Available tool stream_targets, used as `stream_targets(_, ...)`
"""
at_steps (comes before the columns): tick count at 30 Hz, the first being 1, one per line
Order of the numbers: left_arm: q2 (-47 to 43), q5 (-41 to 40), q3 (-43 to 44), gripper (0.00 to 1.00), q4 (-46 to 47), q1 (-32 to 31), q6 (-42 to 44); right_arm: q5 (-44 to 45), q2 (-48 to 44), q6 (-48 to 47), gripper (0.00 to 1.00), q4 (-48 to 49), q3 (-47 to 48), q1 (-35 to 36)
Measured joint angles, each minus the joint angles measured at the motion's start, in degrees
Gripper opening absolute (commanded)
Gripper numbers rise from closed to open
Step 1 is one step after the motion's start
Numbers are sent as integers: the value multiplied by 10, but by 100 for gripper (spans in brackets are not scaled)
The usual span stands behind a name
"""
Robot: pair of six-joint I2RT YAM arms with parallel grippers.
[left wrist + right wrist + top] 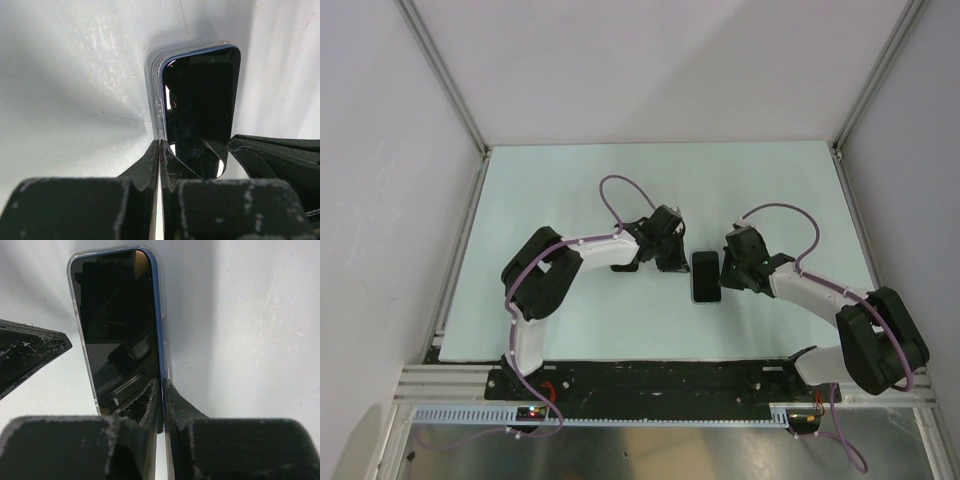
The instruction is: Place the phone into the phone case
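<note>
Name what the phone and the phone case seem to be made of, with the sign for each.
The phone: glossy black glass front, it seems, given its mirror-like reflections. The phone case: probably clear, shiny plastic; its rim is see-through with bright glints.

- The black, glossy-screened rectangular phone (706,276) lay flat and screen up at mid-table (570,180), its long axis pointing away from the arm bases.
- The clear, see-through plastic phone case (155,90) with rounded corners rimmed the phone's long edges and one short end. The rest was hidden.
</note>
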Motion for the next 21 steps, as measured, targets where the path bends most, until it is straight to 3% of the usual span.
stream_targets(5, 0, 0, 0, 3, 0, -4, -3, 2, -11, 4, 0, 11, -13, 0)
stream_targets(21, 5, 0, -6, 1, 0, -10, -14, 41, -3, 19, 0, 28, -23, 27)
